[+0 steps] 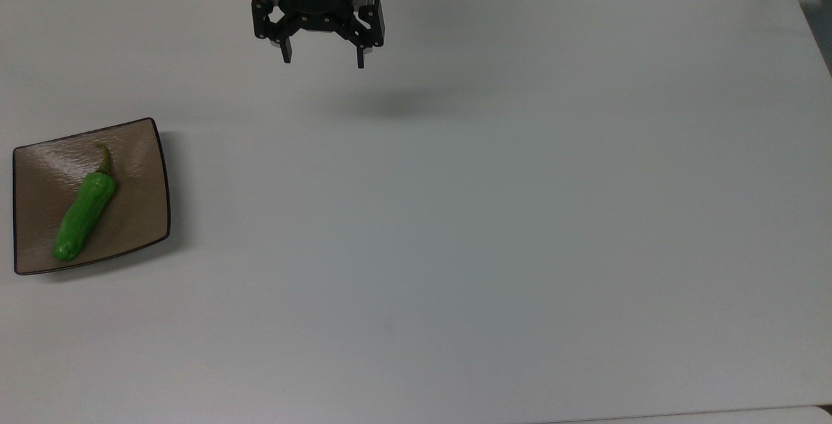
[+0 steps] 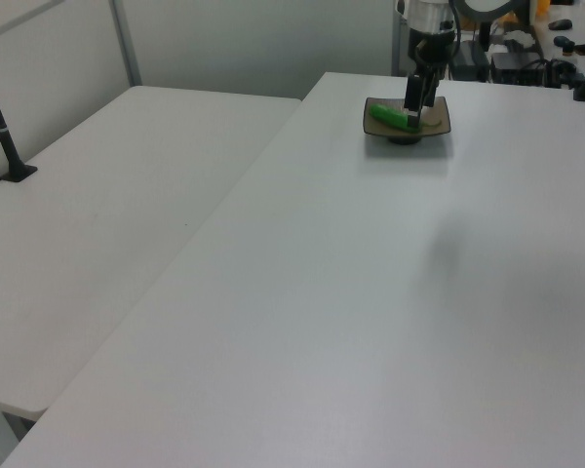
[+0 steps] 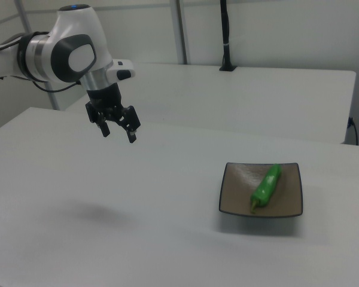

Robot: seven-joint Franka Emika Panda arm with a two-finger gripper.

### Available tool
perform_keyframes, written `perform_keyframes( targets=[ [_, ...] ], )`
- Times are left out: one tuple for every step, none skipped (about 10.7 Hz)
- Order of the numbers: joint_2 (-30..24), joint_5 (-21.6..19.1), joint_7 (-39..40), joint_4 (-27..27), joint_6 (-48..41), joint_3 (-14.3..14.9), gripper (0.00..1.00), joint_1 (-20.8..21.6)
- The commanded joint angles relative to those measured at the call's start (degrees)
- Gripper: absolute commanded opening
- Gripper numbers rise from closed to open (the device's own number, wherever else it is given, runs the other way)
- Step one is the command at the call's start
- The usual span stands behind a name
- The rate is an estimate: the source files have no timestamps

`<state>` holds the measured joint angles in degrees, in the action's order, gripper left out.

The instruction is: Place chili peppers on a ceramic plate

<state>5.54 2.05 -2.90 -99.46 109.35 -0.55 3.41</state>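
Green and glossy, the slightly wrinkled elongated chili pepper (image 1: 84, 217) lies slantwise on the square brown-taupe ceramic plate (image 1: 140, 151) with the thin dark rim, its olive-brown stem pointing toward the table's far edge in the top view. That plate sits close to the top view's left edge of the white table (image 1: 494, 216). Placement looks done to me, which would explain why the black two-finger gripper (image 1: 321, 58) hangs well apart from the plate, up near the far edge, its jaws spread wide with nothing between them.

Green chili pepper (image 1: 83, 217) diagonally on brown plate (image 1: 140, 170)
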Motion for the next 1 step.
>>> perform_keyframes(
  targets=[
    [-1.8, 0.3, 0.5, -2.2, 0.8, 1.3, 1.00, 1.6]
  ],
)
